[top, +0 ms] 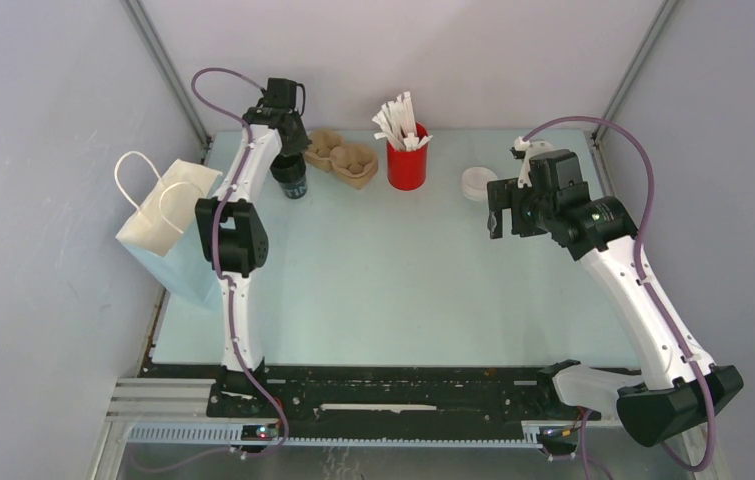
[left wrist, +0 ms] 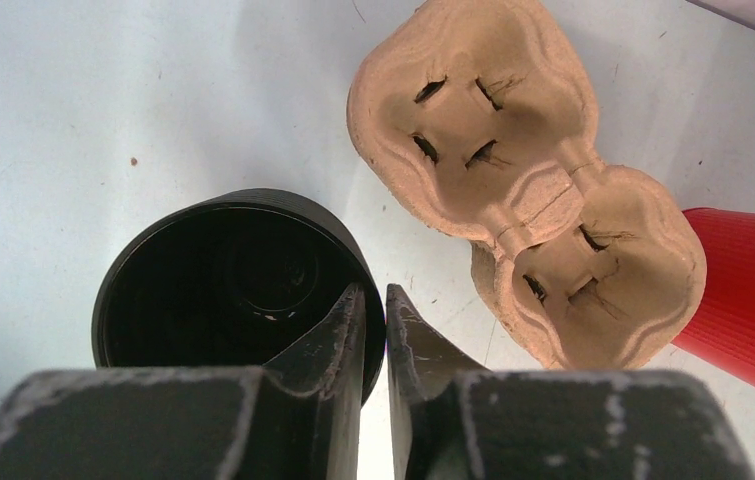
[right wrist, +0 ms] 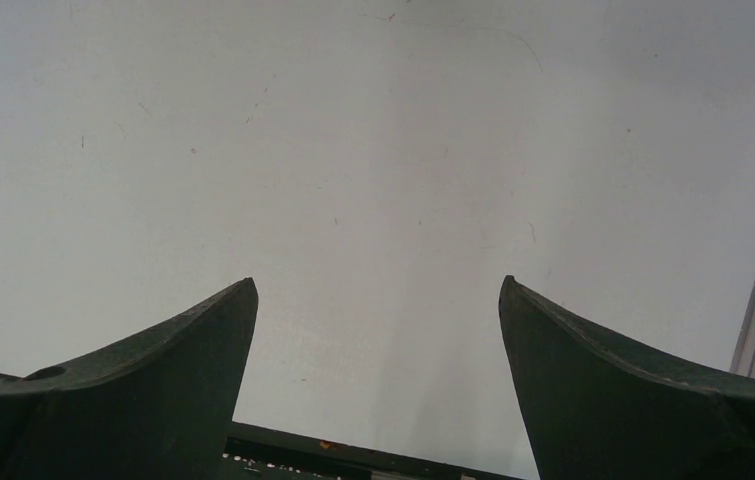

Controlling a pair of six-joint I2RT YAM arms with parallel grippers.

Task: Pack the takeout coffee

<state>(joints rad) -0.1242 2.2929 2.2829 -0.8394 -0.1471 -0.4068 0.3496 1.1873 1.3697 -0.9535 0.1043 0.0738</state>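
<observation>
Though illegible, lettering (top: 297, 187) on black cup (top: 294, 178).

Pale table (top: 403, 290): red holder (top: 406, 168); pulp cup carrier (top: 341, 158) just left of it; lidless black cup (top: 294, 182) further left; white lid (top: 477, 183) right; paper bag (top: 168, 235) far left.

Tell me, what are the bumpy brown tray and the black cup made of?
The brown tray looks like pressed paper pulp: it is dull and rough, with fuzzy torn slits. The black cup is probably ribbed paper with a slightly shiny lining, though it could be plastic.
</observation>
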